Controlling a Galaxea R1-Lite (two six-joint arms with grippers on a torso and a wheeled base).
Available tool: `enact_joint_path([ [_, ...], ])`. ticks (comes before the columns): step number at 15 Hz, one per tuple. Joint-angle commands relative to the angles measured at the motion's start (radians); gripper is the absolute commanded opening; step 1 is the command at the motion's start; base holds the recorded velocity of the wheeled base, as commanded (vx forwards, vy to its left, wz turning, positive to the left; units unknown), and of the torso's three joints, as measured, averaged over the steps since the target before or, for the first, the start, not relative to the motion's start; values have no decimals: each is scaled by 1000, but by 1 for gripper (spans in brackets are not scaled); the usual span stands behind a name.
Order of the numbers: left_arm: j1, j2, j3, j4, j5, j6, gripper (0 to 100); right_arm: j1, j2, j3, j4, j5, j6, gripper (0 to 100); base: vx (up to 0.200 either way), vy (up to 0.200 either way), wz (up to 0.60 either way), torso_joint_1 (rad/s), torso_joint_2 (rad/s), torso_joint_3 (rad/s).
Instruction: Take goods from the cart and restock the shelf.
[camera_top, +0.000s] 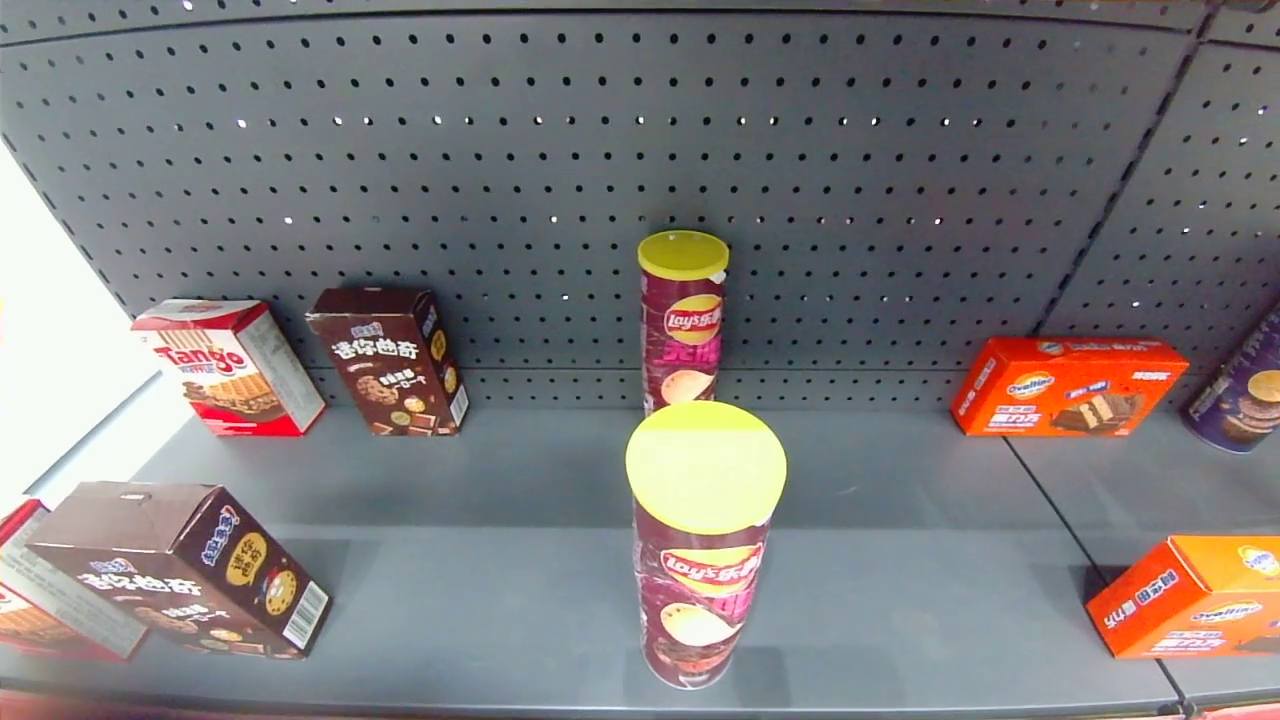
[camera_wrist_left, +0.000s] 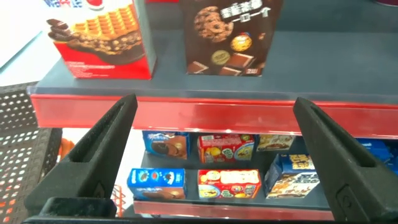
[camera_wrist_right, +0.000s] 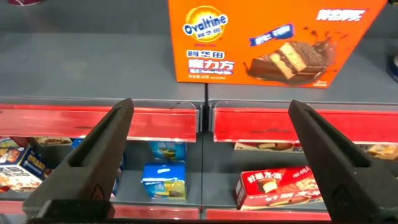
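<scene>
**Restock part done – both grippers empty, shelf has gaps**

The dark grey metal shelf (camera_top: 900, 600) w/ perforated back panel (camera_top: 500, 150) is only partly filled; wide bare stretches between product groups, so more stock looks needed.

Robot's left side: red wafer carton (camera_top: 228, 365) and brown cookie carton (camera_top: 390, 360) at the back, a second brown cookie carton (camera_top: 180, 570) near the front edge. Right side: orange chocolate-wafer carton (camera_top: 1065, 385) at the back, another orange carton (camera_top: 1185, 595) in front.

Centre: two maroon crisp tubes w/ yellow lids, both upright, in one row. Rear tube (camera_top: 683, 320) is against the back panel; front tube (camera_top: 703, 560) is near the shelf lip.

Left gripper (camera_wrist_left: 214, 106): jaws apart, nothing between them, facing the red price rail (camera_wrist_left: 205, 115) below the wafer and cookie cartons. Right gripper (camera_wrist_right: 211, 106): also spread and empty, facing the rail under an orange carton.

Judgement: between items, next pick not begun. A black mesh panel (camera_wrist_left: 18, 124) beside the left arm is poss. the cart; can't tell.
</scene>
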Motion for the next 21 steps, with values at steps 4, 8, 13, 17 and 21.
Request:
enact_joint_path([
  [4,0,0,0,0,1,-2,100,0,2,-1,0,1,0,100,0,0,0,0,0,0],
  [8,0,-1,0,0,1,-1,100,0,2,1,0,1,2,100,0,0,0,0,0,0],
  [13,0,-1,0,0,1,-1,100,0,2,1,0,-1,2,100,0,0,0,0,0,0],
  [17,0,-1,0,0,2,-2,100,0,2,-1,0,-1,2,100,0,0,0,0,0,0],
  [21,0,0,0,0,1,-1,100,0,2,1,0,-1,0,100,0,0,0,0,0,0],
])
